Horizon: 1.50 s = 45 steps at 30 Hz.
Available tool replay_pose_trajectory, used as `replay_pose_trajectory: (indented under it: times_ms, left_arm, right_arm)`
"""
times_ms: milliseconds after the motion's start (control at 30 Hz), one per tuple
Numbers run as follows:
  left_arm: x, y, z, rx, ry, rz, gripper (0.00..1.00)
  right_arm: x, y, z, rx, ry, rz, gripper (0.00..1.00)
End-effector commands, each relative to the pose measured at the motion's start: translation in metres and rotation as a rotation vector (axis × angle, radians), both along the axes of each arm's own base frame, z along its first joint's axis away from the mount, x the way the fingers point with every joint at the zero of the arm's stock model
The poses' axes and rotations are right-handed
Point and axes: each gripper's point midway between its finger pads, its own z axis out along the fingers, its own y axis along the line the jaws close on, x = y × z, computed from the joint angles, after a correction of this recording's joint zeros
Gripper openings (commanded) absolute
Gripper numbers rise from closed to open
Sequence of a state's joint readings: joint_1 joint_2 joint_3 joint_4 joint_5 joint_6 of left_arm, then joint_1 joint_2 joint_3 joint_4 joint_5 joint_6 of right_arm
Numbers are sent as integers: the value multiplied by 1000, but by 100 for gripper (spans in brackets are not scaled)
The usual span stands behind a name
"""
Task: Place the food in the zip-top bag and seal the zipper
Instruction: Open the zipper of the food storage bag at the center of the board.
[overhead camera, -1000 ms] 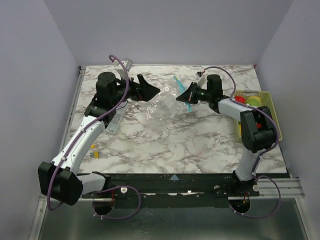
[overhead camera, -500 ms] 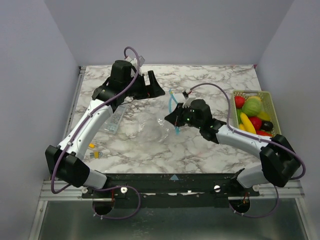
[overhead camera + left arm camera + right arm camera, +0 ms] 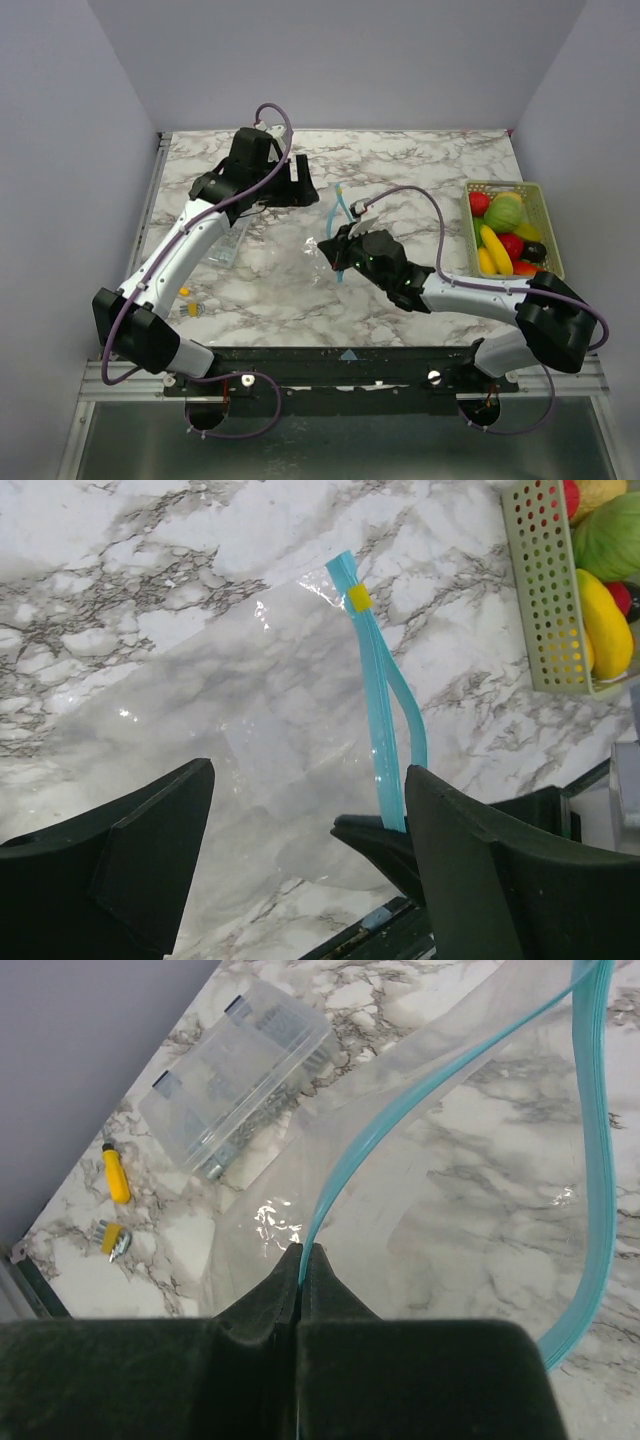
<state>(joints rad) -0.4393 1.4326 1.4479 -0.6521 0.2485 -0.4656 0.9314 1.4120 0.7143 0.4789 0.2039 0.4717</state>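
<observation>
Currently my right tool (image 3: 302, 1252) pinches the zipper (image 3: 372, 710); my left tool (image 3: 308, 770) hangs released. I fear the limp bag (image 3: 250, 680) slipping free, its mouth collapsing.

white marble-pattern table (image 3: 400, 160), plain pale lavender walls (image 3: 330, 60) on 3 sides, even light.
</observation>
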Motion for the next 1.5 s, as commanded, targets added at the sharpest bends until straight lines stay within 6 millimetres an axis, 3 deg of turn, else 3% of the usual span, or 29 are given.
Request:
replay_pose_trajectory:
  times_ms: [0, 233, 567, 900, 967, 1033, 1133, 1233, 1300, 1400, 1467]
  left_arm:
    - [1, 16, -8, 146, -40, 44, 76]
    - [-5, 1, -17, 168, -26, -12, 72]
    - [-11, -19, -34, 285, -38, -80, 79]
    - [-12, -22, -46, 381, -49, -87, 53]
    - [-10, -20, -47, 408, -60, -76, 43]
    - [-8, -16, -46, 420, -69, -59, 26]
    - [-9, -15, -43, 416, -80, -55, 1]
    - [-10, -14, -39, 404, -94, -54, 0]
    - [-10, -13, -38, 404, -95, -51, 0]
    - [-13, -16, -37, 384, -91, -58, 0]
    - [-13, -17, -36, 375, -88, -53, 0]
  right_arm:
    - [3, 11, 15, 5, -102, -86, 1]
    - [-9, 19, 20, 0, -161, -80, 1]
    - [-17, 34, 26, 6, -190, -14, 1]
    - [-17, 41, 30, -19, -185, -61, 1]
    - [-18, 41, 30, -20, -176, -75, 1]
    - [-17, 40, 29, -26, -165, -91, 1]
    - [-16, 33, 25, -36, -137, -128, 17]
    - [-19, 22, 22, -43, -106, -147, 38]
    - [-22, 13, 18, -65, -76, -163, 46]
    - [-26, 1, 25, -78, -32, -191, 51]
    - [-28, -8, 33, -51, 25, -240, 64]
